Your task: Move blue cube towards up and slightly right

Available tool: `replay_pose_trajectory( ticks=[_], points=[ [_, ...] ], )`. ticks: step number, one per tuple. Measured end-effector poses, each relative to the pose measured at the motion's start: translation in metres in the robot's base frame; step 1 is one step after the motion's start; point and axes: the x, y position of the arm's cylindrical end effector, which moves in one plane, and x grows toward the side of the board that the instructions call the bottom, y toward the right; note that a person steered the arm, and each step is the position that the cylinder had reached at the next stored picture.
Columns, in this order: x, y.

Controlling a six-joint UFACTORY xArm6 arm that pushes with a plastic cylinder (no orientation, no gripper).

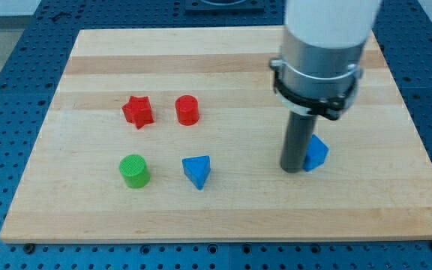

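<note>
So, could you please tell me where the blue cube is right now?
The blue cube sits right of centre on the board, touching my tip on its left.

A robotics lab is suggested: a wooden board (223,217) is laid on a blue perforated metal base (6,60), and small coloured test blocks are scattered across it.

The dark rod (297,142) is standing in front of the blue cube (317,152), covering its left part, so whether my tip (292,169) is touching it is not showing. The arm's white upper body (330,22) is running off the view's top edge (only its lower section is showing).
</note>
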Motion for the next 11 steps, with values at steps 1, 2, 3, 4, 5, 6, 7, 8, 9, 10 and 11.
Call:
replay_pose_trajectory(
  ticks=[1, 2, 3, 4, 5, 6, 7, 8, 9, 10, 11],
  points=[
    [0.007, 0.019],
    [0.007, 0.030],
    [0.008, 0.052],
    [-0.012, 0.051],
    [-0.026, 0.049],
    [-0.014, 0.045],
    [-0.007, 0.010],
    [-0.022, -0.005],
    [-0.054, -0.003],
    [-0.066, 0.013],
    [-0.066, 0.025]
  ],
)
